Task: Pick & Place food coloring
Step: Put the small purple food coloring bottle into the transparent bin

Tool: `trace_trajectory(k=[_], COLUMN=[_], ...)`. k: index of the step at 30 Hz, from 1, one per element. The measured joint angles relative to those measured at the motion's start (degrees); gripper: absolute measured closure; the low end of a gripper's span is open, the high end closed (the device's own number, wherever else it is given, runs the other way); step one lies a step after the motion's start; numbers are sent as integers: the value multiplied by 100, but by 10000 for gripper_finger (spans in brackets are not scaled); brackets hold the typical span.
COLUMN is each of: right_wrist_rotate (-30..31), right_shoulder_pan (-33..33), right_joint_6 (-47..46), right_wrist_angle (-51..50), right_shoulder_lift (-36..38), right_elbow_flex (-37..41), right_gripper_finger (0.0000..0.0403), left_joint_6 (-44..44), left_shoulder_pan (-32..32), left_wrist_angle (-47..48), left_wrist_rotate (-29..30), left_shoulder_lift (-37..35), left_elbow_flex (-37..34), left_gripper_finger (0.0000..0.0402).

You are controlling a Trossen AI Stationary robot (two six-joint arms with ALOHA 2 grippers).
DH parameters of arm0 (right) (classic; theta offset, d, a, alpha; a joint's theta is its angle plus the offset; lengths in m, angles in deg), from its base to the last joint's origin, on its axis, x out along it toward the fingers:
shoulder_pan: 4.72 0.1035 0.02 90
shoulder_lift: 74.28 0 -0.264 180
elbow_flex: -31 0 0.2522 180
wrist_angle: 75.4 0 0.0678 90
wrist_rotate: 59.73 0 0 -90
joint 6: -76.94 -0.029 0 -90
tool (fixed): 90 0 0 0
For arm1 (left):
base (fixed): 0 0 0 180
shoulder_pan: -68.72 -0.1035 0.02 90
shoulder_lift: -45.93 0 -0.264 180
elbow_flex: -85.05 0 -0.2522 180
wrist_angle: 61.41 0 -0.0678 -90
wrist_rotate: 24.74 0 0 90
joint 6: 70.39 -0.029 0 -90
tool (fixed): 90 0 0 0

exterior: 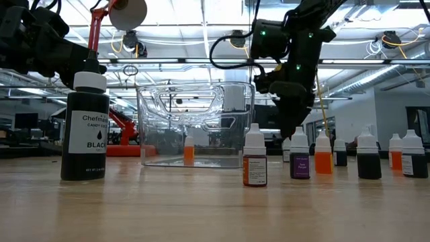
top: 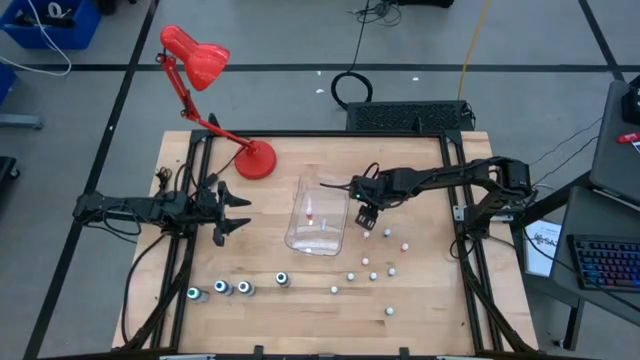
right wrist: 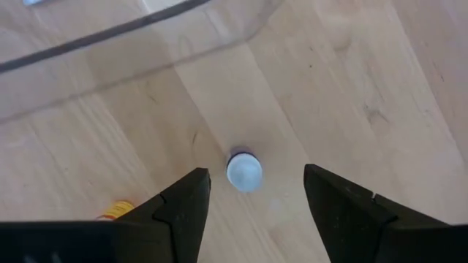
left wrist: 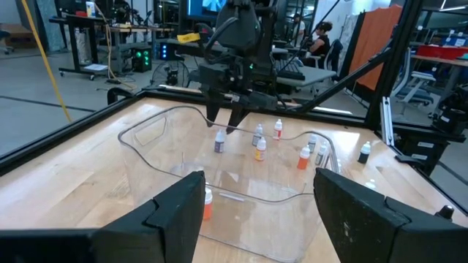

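Several small white-topped food coloring bottles (top: 373,276) stand on the wooden table to the right of a clear tub (top: 300,238). One orange bottle (exterior: 189,149) stands inside the tub. Several larger dark bottles (top: 220,288) stand in a row near the front left. My right gripper (right wrist: 256,197) hangs open just right of the tub, pointing steeply down. A white-capped bottle (right wrist: 243,172) stands on the table below and between its fingers, untouched. My left gripper (left wrist: 259,212) waits open and level at the table's left, facing the tub.
A red desk lamp (top: 200,60) stands on its round base (top: 257,160) at the far left of the table, behind the tub. Another orange bottle (right wrist: 117,210) stands close beside my right gripper's finger. Bare wood lies between the two bottle groups at the front.
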Motion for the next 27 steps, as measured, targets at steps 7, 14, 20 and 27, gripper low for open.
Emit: trace_trajectory(k=[7,14,20,27], right_wrist_rotate=[-426,-262,18,13], right_shoulder_pan=[-17,-48,-51,-52], right_joint_6=[-129,-124,67,175], right_wrist_angle=[-166,-217,-219,-69], right_shoulder_lift=[-1,-1,-302,-478], right_elbow_flex=[-23,-109,-114,-114], right_gripper_finger=[192,192,192,193], left_joint_6=[0,0,0,0], left_shoulder_pan=[0,1,0,1], left_wrist_angle=[0,0,0,0], left_wrist_rotate=[1,1,1,2], left_shoulder_lift=[0,0,-1,-1], left_elbow_flex=[-2,1,0,-2], left_gripper_finger=[149,149,149,149])
